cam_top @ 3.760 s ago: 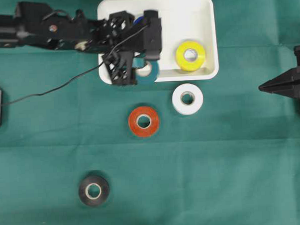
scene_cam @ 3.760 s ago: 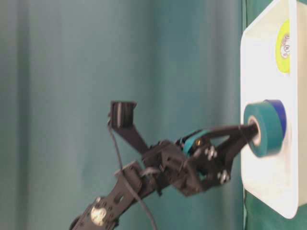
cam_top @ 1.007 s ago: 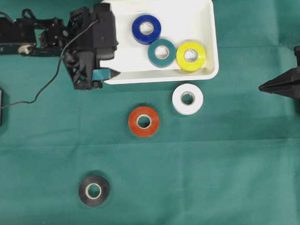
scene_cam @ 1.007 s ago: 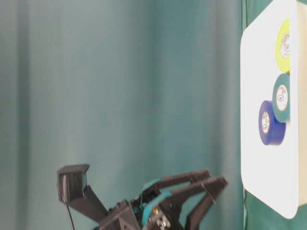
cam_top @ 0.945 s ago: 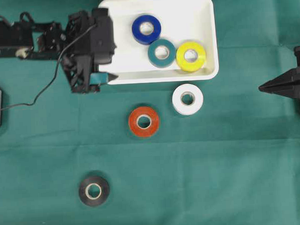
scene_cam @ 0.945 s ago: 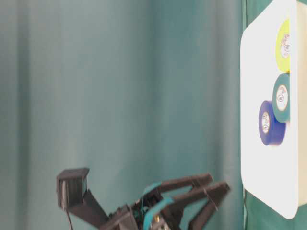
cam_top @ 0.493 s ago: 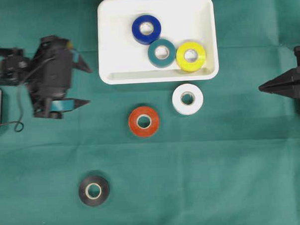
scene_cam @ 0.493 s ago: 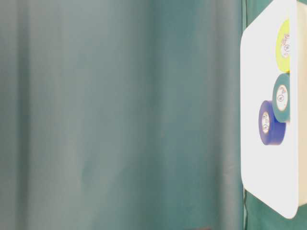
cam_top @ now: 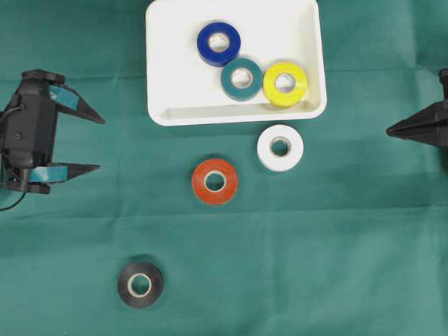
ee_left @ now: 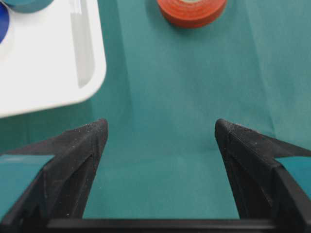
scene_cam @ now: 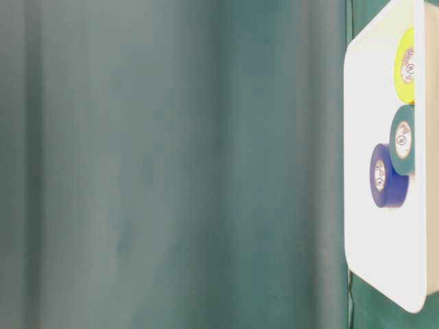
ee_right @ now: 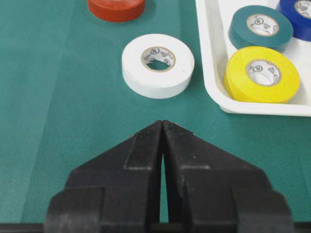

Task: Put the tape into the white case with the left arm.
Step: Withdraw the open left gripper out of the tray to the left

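From overhead, you see the large shallow white plastic rectangular case (cam_top: 237, 111) at twelve o'clock on the green-clothed tabletop (cam_top: 324, 253), holding a blue tape roll (cam_top: 218, 43), a teal tape roll (cam_top: 242, 79) and a yellow tape roll (cam_top: 285, 83). A white tape roll (cam_top: 280, 148), an orange tape roll (cam_top: 215, 181) and a black tape roll (cam_top: 140, 285) lie outside it. Your left end effector (cam_top: 96, 142), at nine o'clock, is spread wide and empty; the right end effector (cam_top: 390, 131), at three o'clock, has its fingers together.

The table-level view shows only the case (scene_cam: 363, 233) with three rolls.

The left wrist view shows parted fingers (ee_left: 77, 160) over bare cloth.

The right wrist view shows closed fingers (ee_right: 146, 160), with the white roll at twelve o'clock.
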### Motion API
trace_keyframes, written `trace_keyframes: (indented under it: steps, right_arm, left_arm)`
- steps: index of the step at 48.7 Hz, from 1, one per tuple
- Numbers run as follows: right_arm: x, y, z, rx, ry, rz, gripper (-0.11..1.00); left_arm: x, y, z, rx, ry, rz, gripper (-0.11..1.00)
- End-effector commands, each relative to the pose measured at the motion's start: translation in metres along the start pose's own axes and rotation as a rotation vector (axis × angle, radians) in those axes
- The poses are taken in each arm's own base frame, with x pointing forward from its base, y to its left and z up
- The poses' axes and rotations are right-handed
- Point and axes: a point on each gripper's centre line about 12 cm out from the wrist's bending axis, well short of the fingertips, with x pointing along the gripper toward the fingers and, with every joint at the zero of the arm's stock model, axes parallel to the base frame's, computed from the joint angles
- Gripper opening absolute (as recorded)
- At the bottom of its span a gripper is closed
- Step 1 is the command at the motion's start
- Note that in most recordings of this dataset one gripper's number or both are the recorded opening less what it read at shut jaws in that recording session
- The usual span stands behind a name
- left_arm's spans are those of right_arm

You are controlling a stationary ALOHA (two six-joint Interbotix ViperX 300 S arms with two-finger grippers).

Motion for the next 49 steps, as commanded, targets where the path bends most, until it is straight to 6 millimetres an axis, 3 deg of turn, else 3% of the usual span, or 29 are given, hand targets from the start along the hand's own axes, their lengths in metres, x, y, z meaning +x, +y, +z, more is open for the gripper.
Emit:
trace_keyframes:
  steps: [1, 32, 49]
  right_arm:
    - [0.0, 0.0, 0.005, 0.001, -0.014, 0.0, -0.09]
    - [0.0, 0.0, 0.005, 0.001, -0.014, 0.0, -0.09]
    - [0.0, 0.0, 0.004, 0.001, -0.012, 0.0, -0.09]
  left_arm:
    - [-0.004, 0.0, 0.005, -0.002, -0.025, 0.002, 0.89]
    - [0.001, 0.0, 0.005, 0.0, -0.03, 0.001, 0.89]
    - [0.029, -0.002, 0.025, 0.013, -0.014, -0.017, 0.89]
